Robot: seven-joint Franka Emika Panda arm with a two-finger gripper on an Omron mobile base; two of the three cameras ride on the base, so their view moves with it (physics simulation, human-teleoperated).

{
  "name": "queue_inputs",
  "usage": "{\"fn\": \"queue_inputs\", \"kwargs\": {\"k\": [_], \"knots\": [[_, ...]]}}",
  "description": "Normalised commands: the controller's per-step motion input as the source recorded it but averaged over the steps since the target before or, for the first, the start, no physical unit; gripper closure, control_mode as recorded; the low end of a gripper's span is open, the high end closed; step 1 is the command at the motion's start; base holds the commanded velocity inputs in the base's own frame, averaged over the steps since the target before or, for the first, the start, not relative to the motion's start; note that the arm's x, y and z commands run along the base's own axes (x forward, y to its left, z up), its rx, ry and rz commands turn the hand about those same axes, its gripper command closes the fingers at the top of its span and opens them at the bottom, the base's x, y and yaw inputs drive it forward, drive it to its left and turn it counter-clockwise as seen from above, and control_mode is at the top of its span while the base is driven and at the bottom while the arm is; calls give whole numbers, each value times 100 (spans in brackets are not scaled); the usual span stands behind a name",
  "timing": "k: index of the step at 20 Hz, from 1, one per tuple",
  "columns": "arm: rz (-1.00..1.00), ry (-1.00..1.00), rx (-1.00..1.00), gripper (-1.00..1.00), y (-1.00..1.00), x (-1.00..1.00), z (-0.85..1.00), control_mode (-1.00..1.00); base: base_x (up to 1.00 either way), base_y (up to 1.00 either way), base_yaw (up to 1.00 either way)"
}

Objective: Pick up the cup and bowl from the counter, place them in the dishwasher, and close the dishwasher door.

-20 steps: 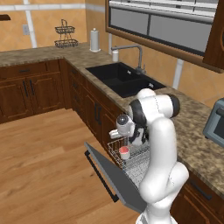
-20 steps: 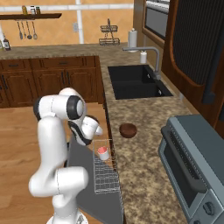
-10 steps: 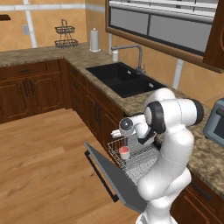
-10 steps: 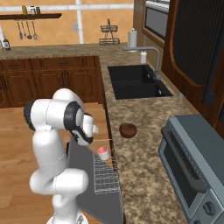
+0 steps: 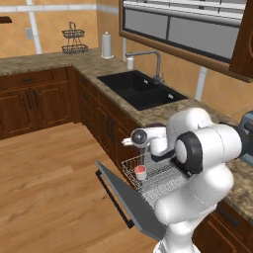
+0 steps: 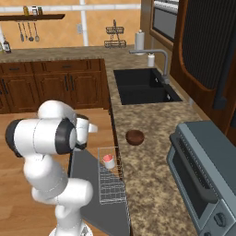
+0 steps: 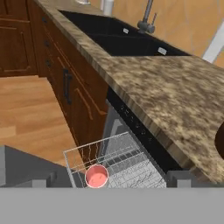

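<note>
**Cup racked, bowl still on bench, claw empty**

Left base view: the cup [image 5: 141, 172] is seen upright at the far end of the white wire rack [image 5: 157, 179], pulled out over the dropped dishwasher door [image 5: 129, 202]. The claw is seen at the end of the arm here, above the rack, just in front of the bench edge. The bowl is hidden behind the arm.

Right base view: the bowl [image 6: 135, 137] is seen on the bench [image 6: 152, 184], near its front edge, between the sink [image 6: 143, 86] and the toaster oven [image 6: 207, 179], well apart from both. The cup [image 6: 109, 161] sits in the rack just below the bench edge. The hand is parked over the open door, on the floor side of the bench; the bowl is judged to lie across the bench edge from it, up and inward. Being round, the bowl gives no preferred grasp axis.

Hand view: both finger tips [image 7: 178, 179] are spread wide with nothing between them, so the claw is released. The cup [image 7: 96, 176] is seen from above, red inside. A dark arc at the right edge may be the bowl's rim; too little is shown to confirm.

Next step judged: bowl pickup.
</note>
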Motion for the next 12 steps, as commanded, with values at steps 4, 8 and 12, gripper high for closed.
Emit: {"fn": "queue_inputs", "kwargs": {"k": [4, 8, 12], "knots": [[-8, -5, 0, -100, 18, 10, 100, -100, 0, 0, 0], [-4, -3, 0, -100, 2, 6, 100, -100, 0, 0, 0], [0, 25, 1, -100, -51, -7, 100, -100, 0, 0, 0]]}}
